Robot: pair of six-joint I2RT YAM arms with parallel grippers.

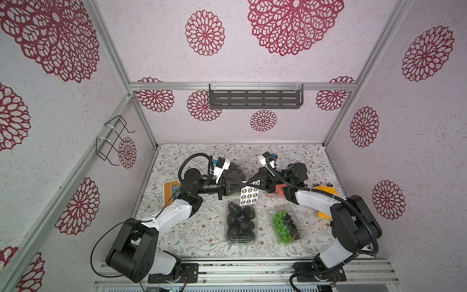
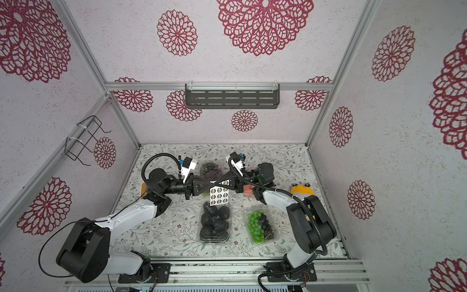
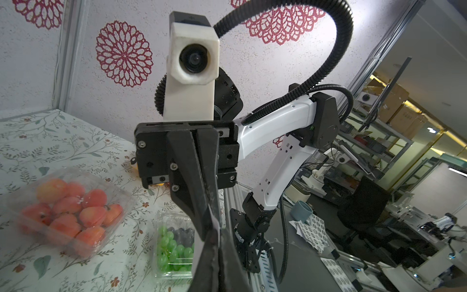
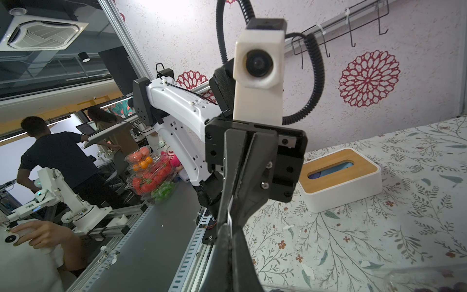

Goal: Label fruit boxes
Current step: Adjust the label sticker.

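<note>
Midway across the workspace, my right pincer [image 1: 250, 181] is closed tight on an upper corner of the white paper sheet of round stickers [image 1: 249, 196], so it hangs free, I think for peeling. My left pincer [image 1: 241, 183] meets it tip to tip (gripping or not, I cannot tell). Close by, lower down, lies the clear plastic box of black round fruits [image 1: 241, 222], with the clear box of green-and-black grapes [image 1: 286, 226] beside it.

The round-fruit box [image 1: 241, 222] lies left of the mixed-grape box [image 1: 286, 226] — sticker sheet [image 1: 249, 194] by its far edge.
</note>
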